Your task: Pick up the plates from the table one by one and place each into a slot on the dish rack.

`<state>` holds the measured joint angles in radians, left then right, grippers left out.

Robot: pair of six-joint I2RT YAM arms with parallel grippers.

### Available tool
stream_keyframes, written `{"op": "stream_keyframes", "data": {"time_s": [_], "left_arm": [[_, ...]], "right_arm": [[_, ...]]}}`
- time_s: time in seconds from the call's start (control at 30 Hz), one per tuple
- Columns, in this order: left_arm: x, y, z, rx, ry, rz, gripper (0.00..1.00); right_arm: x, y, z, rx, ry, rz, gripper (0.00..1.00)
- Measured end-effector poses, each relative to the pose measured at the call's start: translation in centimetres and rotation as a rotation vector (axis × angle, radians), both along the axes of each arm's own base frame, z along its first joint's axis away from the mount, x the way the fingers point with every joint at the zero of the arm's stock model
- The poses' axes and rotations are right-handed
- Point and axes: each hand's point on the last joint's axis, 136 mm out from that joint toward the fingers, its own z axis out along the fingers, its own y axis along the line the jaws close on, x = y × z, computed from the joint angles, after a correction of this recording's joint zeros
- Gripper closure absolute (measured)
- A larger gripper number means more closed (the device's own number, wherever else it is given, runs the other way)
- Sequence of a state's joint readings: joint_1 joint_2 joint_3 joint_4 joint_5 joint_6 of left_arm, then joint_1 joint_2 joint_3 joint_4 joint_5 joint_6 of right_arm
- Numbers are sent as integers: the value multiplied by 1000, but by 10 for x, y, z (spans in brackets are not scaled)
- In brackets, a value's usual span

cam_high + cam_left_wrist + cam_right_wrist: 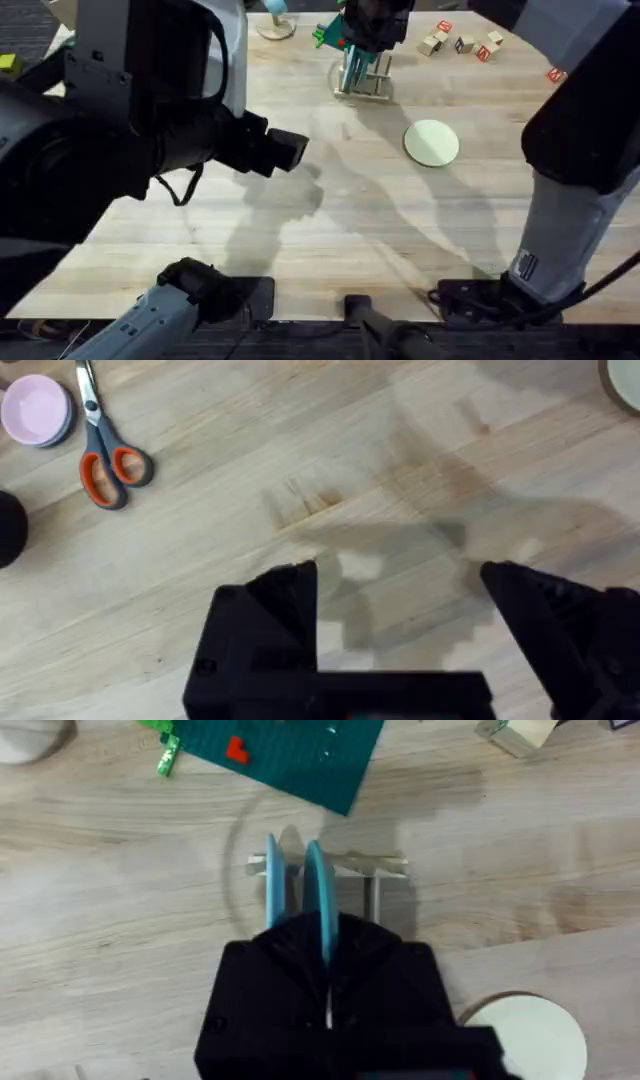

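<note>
Right pincer (325, 955) clamps blue plate (320, 900) — over dish rack (375, 870).

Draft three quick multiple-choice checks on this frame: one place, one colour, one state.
1. Where is the cream plate?
A. on the green board
B. flat on the table
C. in the left jaws

2. What colour are the scissors' handles?
A. orange
B. blue
C. green

3. What state are the right jaws in?
A. open over the table
B. shut on the scissors
C. shut on a blue plate upright at the dish rack

Key:
1. B, the overhead view shows it lying on bare wood.
2. A, the left wrist view shows orange loops.
3. C, the right wrist view shows the plate's edge running between them.
</note>
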<state>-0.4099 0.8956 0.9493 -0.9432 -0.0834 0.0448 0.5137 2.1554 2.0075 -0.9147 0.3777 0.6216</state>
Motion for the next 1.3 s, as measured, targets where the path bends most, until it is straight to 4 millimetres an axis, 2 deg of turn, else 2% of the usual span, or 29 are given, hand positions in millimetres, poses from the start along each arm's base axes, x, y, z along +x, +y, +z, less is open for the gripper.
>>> {"op": "stream_keyframes", "data": {"time_s": [0.13, 0.43, 0.8, 0.9, 1.0, 1.13, 1.2, 1.27, 1.3], "left_arm": [[0, 0, 0, 0, 0, 0, 6], [0, 0, 0, 0, 0, 0, 7], [0, 0, 0, 0, 0, 0, 8], [0, 0, 0, 0, 0, 0, 8], [0, 0, 0, 0, 0, 0, 7], [0, 0, 0, 0, 0, 0, 8], [0, 0, 0, 0, 0, 0, 8], [0, 0, 0, 0, 0, 0, 8], [0, 0, 0, 0, 0, 0, 8]], "right_arm": [[0, 0, 0, 0, 0, 0, 967], [0, 0, 0, 0, 0, 0, 829], [-3, -2, 0, -6, 10, 0, 755], [-7, -4, 9, -5, 9, 0, 732], [-13, -8, 32, 7, -19, 7, 681], [-30, -17, 73, 24, -59, 16, 492], [-41, -23, 93, 28, -74, 24, 314], [-51, -29, 110, 24, -87, 41, 57], [-56, -32, 117, 20, -90, 50, 22]]}}
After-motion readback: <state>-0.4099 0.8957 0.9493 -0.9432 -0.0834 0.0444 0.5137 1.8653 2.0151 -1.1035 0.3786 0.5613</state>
